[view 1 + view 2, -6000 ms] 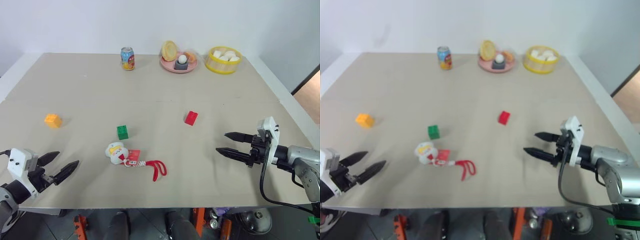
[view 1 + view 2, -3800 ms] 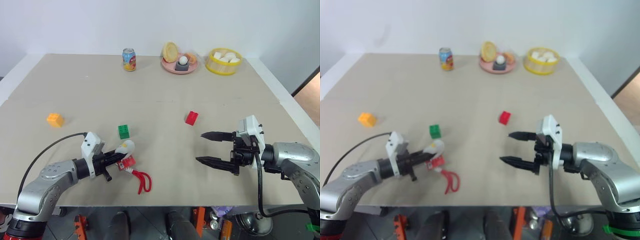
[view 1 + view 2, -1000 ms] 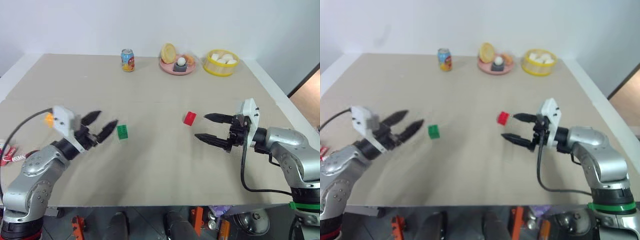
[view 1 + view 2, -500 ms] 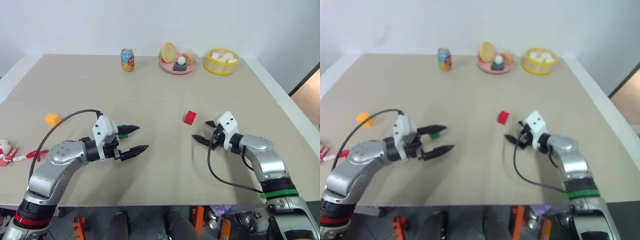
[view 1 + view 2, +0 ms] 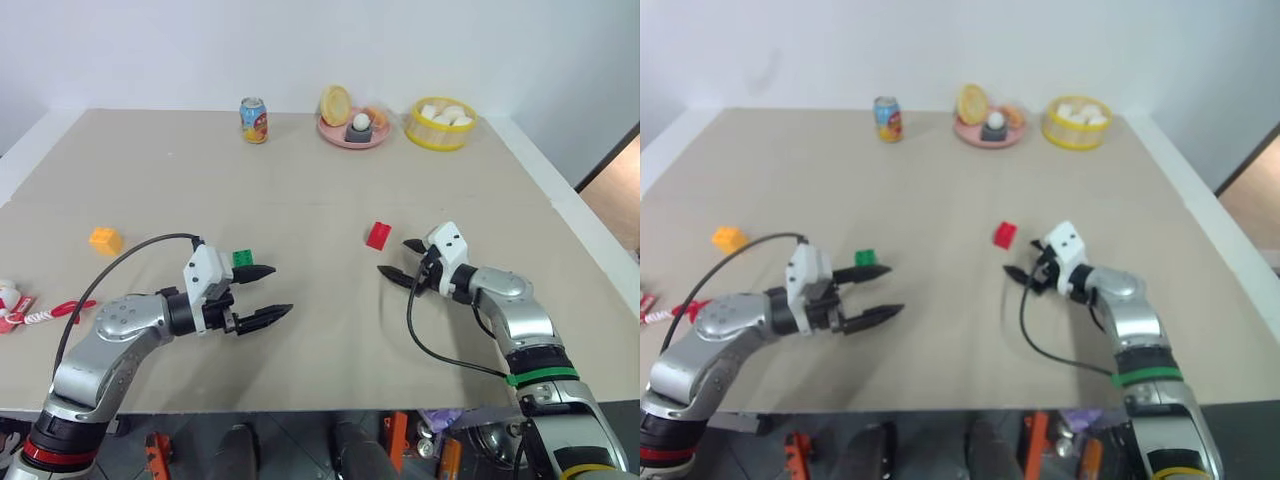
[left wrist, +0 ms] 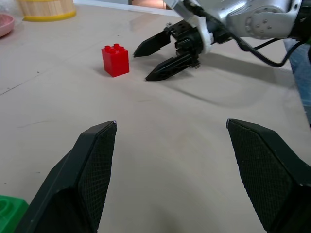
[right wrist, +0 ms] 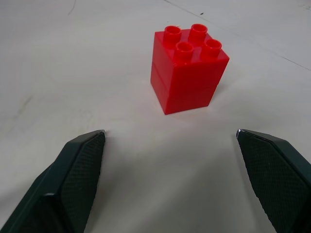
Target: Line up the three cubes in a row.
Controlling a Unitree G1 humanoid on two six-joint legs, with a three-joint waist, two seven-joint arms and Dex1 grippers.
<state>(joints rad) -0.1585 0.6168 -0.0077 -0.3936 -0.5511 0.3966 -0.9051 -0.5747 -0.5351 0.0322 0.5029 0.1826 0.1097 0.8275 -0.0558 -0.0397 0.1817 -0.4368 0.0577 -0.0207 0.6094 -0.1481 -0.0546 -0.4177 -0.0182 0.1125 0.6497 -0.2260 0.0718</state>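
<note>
Red cube (image 5: pixel 379 235): landmark for everything below; sits upright, studs up, alone on the beige surface (image 5: pixel 320 190), touching nothing.
Right end effector (image 5: pixel 398 258): just beside the red cube, on its near right; fingers spread wide with nothing between them. In the right wrist view the red cube stands a little ahead of the gap, apart from both fingertips (image 7: pixel 80 160).
Left end effector (image 5: pixel 268 290): well to the left of the red cube and nearer the robot; fingers wide apart, holding nothing, pointing roughly toward the red cube's side of the surface.
Green cube (image 5: pixel 242 258): left of the red cube, well apart from it, right beside the far finger of the left end effector; whether it touches that finger cannot be told.
Orange-yellow cube (image 5: pixel 105 240): far to the left of the red cube, beyond the green one, lying free.
Row: the three cubes are spread about evenly across the surface, with wide gaps between them.
Plush toy (image 5: pixel 10 300): farthest left from the red cube, at the surface's edge, its red strap (image 5: pixel 70 306) trailing toward the middle.
Soda can (image 5: pixel 253 120): far behind the red cube, to its left.
Pink plate (image 5: pixel 352 132): behind the red cube, near the far edge, carrying food.
Yellow basket (image 5: pixel 442 122): behind the red cube, to its right, next to the pink plate.
</note>
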